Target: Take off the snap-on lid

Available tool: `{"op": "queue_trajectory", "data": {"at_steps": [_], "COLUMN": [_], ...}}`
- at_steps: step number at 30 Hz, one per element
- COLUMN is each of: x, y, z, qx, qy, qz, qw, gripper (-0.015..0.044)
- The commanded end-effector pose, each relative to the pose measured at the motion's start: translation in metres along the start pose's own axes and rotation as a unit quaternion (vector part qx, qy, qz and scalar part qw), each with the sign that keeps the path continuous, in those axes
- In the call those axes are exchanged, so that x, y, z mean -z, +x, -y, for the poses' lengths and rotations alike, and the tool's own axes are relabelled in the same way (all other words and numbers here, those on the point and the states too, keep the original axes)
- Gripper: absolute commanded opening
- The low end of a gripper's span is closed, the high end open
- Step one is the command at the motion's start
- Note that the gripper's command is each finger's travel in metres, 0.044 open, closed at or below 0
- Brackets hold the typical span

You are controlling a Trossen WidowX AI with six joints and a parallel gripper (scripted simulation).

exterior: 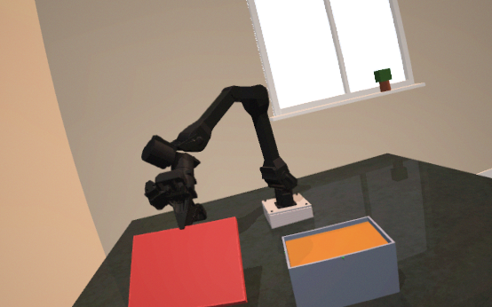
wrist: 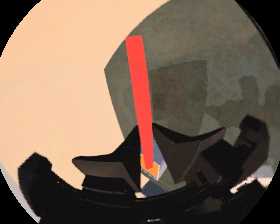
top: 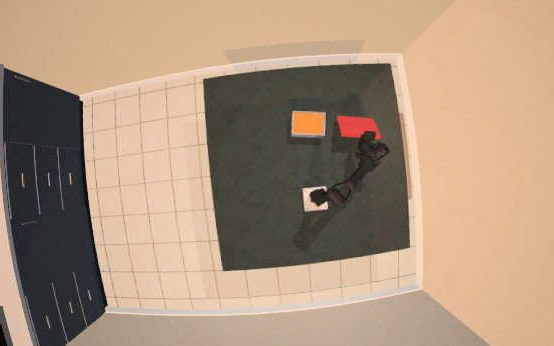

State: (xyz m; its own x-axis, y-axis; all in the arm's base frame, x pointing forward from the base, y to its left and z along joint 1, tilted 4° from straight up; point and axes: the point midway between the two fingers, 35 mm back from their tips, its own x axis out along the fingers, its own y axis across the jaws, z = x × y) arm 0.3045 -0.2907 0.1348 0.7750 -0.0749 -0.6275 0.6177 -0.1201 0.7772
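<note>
The red lid [top: 355,126] [exterior: 186,266] [wrist: 139,75] is off the box and hangs tilted above the table, its broad smooth face toward the exterior camera. The wrist view shows it edge-on as a narrow strip. My gripper [top: 368,136] [exterior: 183,225] [wrist: 144,126] is shut on the lid at its edge nearest the arm. The grey-blue storage box [top: 308,135] [exterior: 346,279] [wrist: 161,165] stands upright and open on the table, to the left of the lid in the top view, with a gap between them. Its inside shows orange. The lid's underside is hidden.
The dark table [top: 250,200] [exterior: 453,213] carries the box and the arm's white base [top: 307,206] [exterior: 289,217]. The table's right edge and the wall lie close beyond the lid in the top view. The lid's shadow falls on the table.
</note>
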Motion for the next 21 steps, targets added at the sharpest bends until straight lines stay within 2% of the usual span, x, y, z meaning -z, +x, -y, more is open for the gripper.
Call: {"op": "queue_trajectory", "data": {"at_steps": [1, 21], "x": [-0.001, -0.001], "y": [0.002, 0.012], "z": [0.0, 0.012], "qx": [-0.004, -0.004], "qy": [0.0, 0.0], "qz": [0.002, 0.002], "qw": [1.0, 1.0], "gripper": [0.0, 0.0]}}
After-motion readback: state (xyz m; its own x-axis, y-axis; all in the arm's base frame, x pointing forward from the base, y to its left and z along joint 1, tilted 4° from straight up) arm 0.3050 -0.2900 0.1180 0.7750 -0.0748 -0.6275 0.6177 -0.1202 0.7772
